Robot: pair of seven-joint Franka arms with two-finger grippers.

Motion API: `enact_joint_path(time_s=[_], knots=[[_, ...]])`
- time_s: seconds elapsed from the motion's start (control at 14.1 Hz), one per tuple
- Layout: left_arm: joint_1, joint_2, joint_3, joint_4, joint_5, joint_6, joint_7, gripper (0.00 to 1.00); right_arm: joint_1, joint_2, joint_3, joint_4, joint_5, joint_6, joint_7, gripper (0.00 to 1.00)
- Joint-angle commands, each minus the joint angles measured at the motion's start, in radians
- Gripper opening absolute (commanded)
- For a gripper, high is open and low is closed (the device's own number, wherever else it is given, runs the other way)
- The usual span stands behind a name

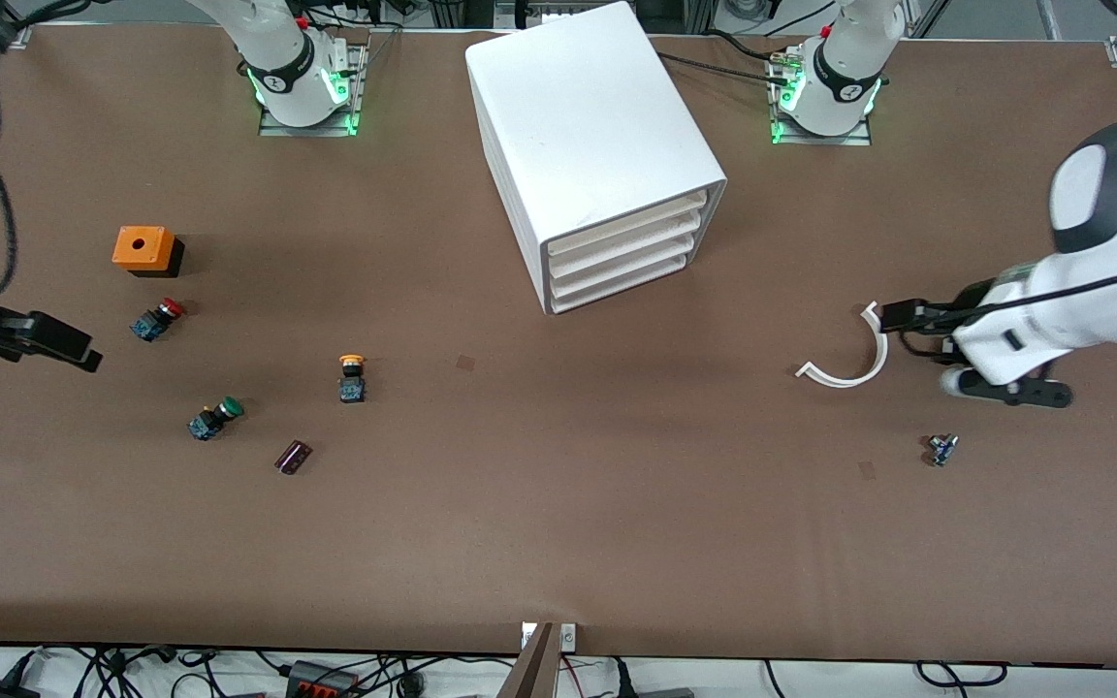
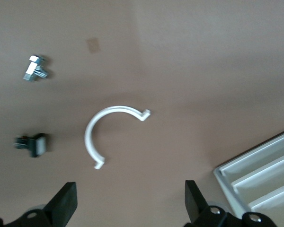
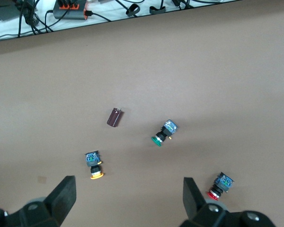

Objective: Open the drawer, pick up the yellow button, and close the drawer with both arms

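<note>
Resting on the brown bench (image 1: 558, 504): every loose part, each apart from the others.
Drawer: uppermost shallow white plastic tray drawer (image 1: 628, 225) of the boxy white cabinet (image 1: 588, 126), pushed in flush with the three below.
Button: small push button with orange-yellow cap, black collar and blue base (image 1: 352, 377), toward the right arm's end, nearer the front camera than the cabinet.
Neighbours: red-capped button (image 1: 157, 319), green-capped button (image 1: 214, 418), dark maroon cylinder (image 1: 293, 457), orange box (image 1: 144, 249).
Left gripper (image 2: 130, 208): fingers (image 2: 66, 202) spread, empty, over a white curved plastic clip (image 1: 849, 354).
Right gripper (image 3: 128, 198): fingers (image 3: 193, 194) spread, empty, beside the red-capped button.
</note>
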Motion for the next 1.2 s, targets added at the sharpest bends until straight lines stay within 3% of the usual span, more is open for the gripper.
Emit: enact_joint_path(time_s=[0.0, 0.14, 0.21, 0.28, 0.42, 0.49, 0.78, 1.13], knots=[[-0.118, -0.114, 0.202, -0.017, 0.001, -0.026, 0.126, 1.0, -0.099, -0.061, 0.097, -0.053, -0.044, -0.023, -0.007, 1.0], [-0.273, -0.16, 0.396, -0.02, -0.071, -0.016, 0.143, 1.0, -0.152, -0.089, 0.155, -0.093, -0.086, -0.023, -0.033, 1.0], [-0.331, -0.191, 0.477, -0.052, -0.082, -0.006, 0.143, 1.0, -0.156, -0.098, 0.155, -0.102, -0.089, -0.026, -0.051, 1.0], [-0.358, -0.234, 0.517, -0.102, -0.084, 0.056, 0.146, 1.0, -0.157, -0.098, 0.151, -0.101, -0.092, -0.031, -0.08, 1.0], [-0.367, -0.35, 0.525, -0.243, -0.082, 0.168, 0.134, 1.0, -0.162, -0.096, 0.151, -0.101, -0.107, -0.034, -0.101, 1.0], [-0.367, -0.372, 0.525, -0.262, -0.079, 0.169, 0.134, 1.0, -0.162, -0.096, 0.149, -0.102, -0.109, -0.052, -0.097, 1.0], [-0.303, -0.375, 0.484, -0.27, -0.077, 0.141, 0.146, 1.0, -0.157, -0.125, 0.146, -0.151, -0.123, -0.068, -0.09, 1.0], [-0.283, -0.374, 0.452, -0.256, -0.079, 0.104, 0.137, 1.0, -0.157, -0.228, 0.147, -0.312, -0.123, 0.0, -0.087, 1.0]])
